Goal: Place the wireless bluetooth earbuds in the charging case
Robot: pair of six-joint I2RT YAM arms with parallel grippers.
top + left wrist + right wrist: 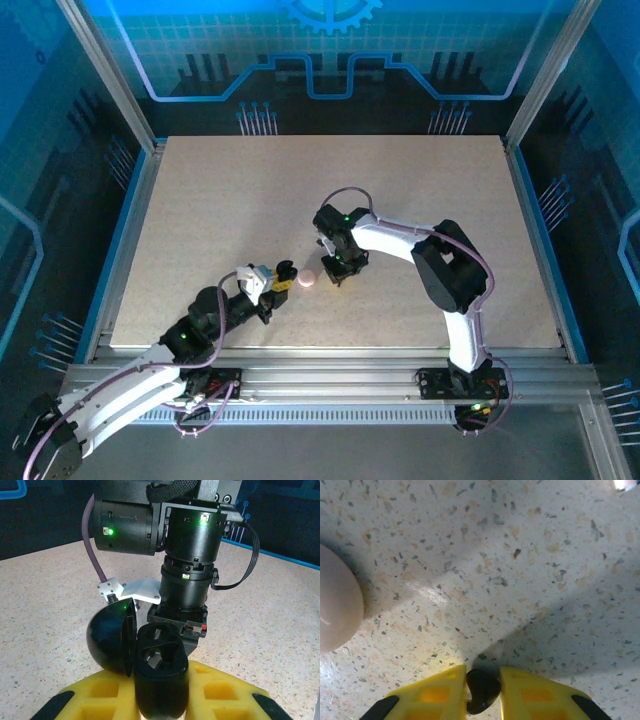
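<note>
The left claw [160,696] pinches an open black case [150,657]. The right claw [482,680] pinches a small black earbud [482,691], near the pink case [337,602] on the table [530,555].

**Both grippers closed near mid-frame**

In the top view the left arm [215,315] reaches up and right from the lower left. The left gripper [283,277] is clamped on a black hinged shell [160,675]. The right arm [400,240] arches in from the lower right, wrist bent downward. The right gripper [483,675] seems to pinch a small black piece [481,695].
</note>
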